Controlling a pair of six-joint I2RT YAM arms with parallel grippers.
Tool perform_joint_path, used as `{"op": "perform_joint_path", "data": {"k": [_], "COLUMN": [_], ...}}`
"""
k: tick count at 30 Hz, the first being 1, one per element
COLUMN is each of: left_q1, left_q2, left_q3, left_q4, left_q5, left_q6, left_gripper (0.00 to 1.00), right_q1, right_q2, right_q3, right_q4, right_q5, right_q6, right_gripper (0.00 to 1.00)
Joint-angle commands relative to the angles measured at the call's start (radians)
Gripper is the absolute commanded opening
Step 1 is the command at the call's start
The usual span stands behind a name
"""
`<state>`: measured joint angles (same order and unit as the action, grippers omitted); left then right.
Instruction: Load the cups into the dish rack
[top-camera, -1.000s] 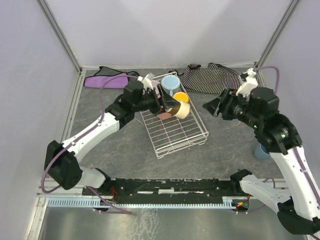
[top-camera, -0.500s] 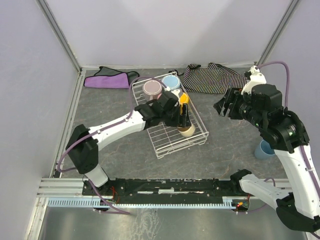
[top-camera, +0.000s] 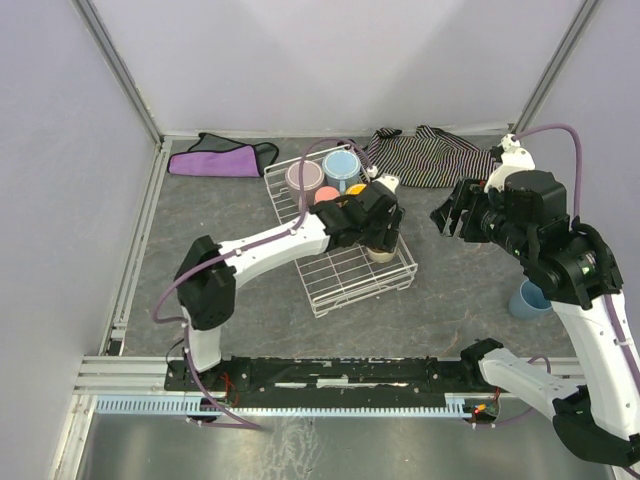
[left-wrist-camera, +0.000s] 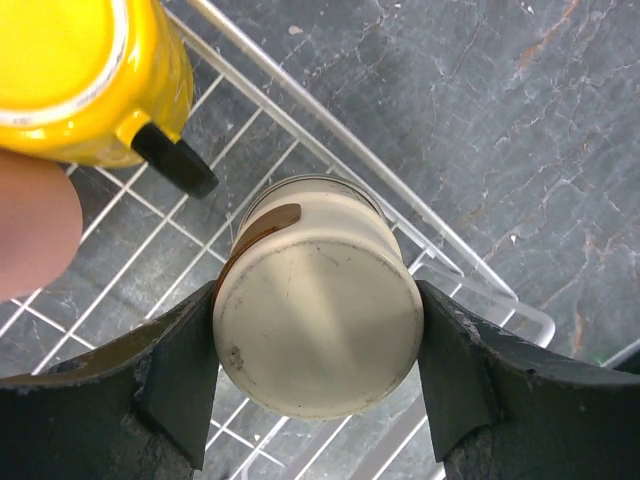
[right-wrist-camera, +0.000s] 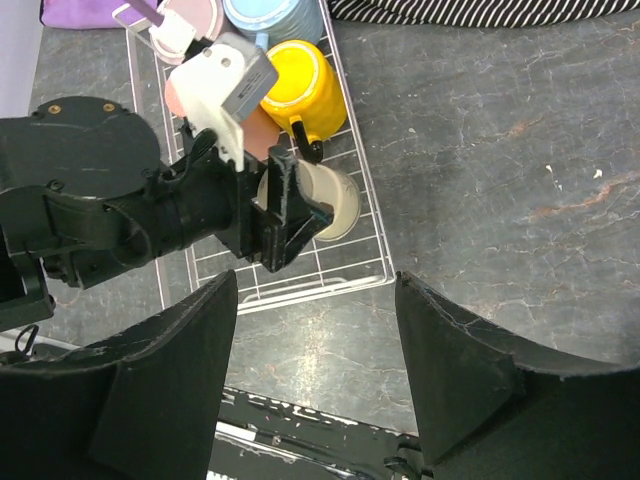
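Observation:
The white wire dish rack (top-camera: 345, 280) lies mid-table. In it stand a pale pink mug (top-camera: 305, 176), a light blue mug (top-camera: 341, 163), a yellow mug (top-camera: 357, 188) and a salmon tumbler (top-camera: 325, 195). My left gripper (top-camera: 378, 238) is shut on a cream cup (left-wrist-camera: 318, 330), held bottom-up low over the rack's right near part (left-wrist-camera: 440, 232), beside the yellow mug (left-wrist-camera: 80, 80). My right gripper (top-camera: 450, 215) hangs open and empty above the table right of the rack; its view shows the rack (right-wrist-camera: 320, 288) and the cream cup (right-wrist-camera: 335, 205). A blue tumbler (top-camera: 527, 298) stands on the table at the right.
A striped cloth (top-camera: 425, 155) lies behind the rack at the back right and a purple cloth (top-camera: 215, 160) at the back left. The left arm stretches across the rack. Cage walls close in both sides and the back.
My left gripper has carried the cream cup from the rack's middle to its right near part and lowered it. The right gripper has shifted slightly to the right.

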<state>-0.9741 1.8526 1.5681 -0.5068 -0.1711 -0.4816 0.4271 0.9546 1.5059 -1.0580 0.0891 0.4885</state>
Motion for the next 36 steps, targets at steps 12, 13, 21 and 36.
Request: {"op": "perform_joint_path", "data": {"k": [12, 13, 21, 36], "left_q1": [-0.017, -0.018, -0.017, -0.018], "left_q2": [0.188, 0.190, 0.239, 0.193], "left_q3": [0.340, 0.337, 0.376, 0.346], "left_q4": [-0.295, -0.294, -0.324, -0.295], "left_q5": [-0.085, -0.077, -0.054, -0.037], "left_q6": [0.069, 0.067, 0.059, 0.044], "left_gripper": [0.03, 0.03, 0.05, 0.74], "right_q1": [-0.003, -0.003, -0.004, -0.004], "right_q2": [-0.006, -0.008, -0.010, 0.003], "right_q3": [0.030, 0.027, 0.034, 0.039], "right_q4": [0.009, 0.012, -0.001, -0.050], "right_q5": [0.026, 0.026, 0.035, 0.072], "right_q6": [-0.022, -0.022, -0.030, -0.022], "right_gripper": [0.72, 0.72, 0.72, 0.72]}}
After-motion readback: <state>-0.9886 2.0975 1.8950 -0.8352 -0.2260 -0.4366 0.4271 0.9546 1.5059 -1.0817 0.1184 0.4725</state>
